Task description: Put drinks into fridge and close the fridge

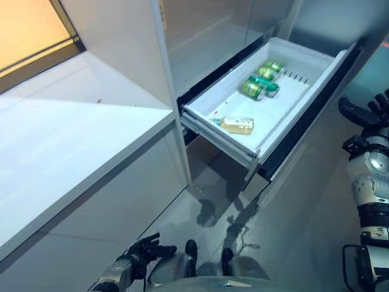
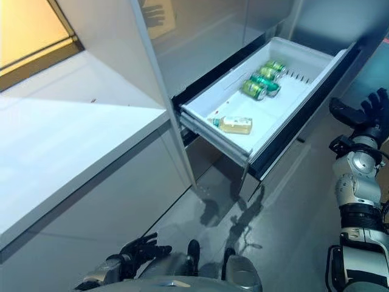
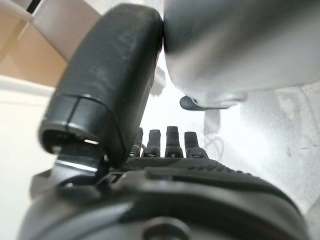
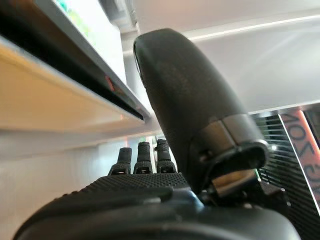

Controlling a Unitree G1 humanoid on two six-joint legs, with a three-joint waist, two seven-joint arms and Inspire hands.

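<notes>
Five drinks lie in the open drawer (image 1: 316, 66): four green cans (image 1: 262, 78) side by side toward its far end, and one bottle (image 1: 237, 125) of yellowish liquid on its side near the drawer's near-left corner. We see bare white drawer floor between the bottle and the cans, and more along the right wall. The drawer stands pulled well out of the fridge (image 1: 213, 30), its dark front panel on the right side facing our right hand (image 2: 358, 112).

Our right hand hangs just beside that front panel, apart from it, fingers spread and relaxed, holding nothing. Our left hand (image 1: 146, 248) is low at the bottom edge of the eye views, well apart from the drawer, fingers loosely spread, empty too.

A white counter (image 1: 73, 140) runs along the left, its front edge ending at the fridge's side wall. Nothing lies between the right hand and the drawer front. The floor (image 1: 304, 201) below the drawer is open.

The right wrist view shows what the eye views do not: the underside edge of the drawer above the hand, with a small red mark, and the fingers straight with the thumb standing up. The left wrist view shows straight fingers, the thumb and grey floor.
</notes>
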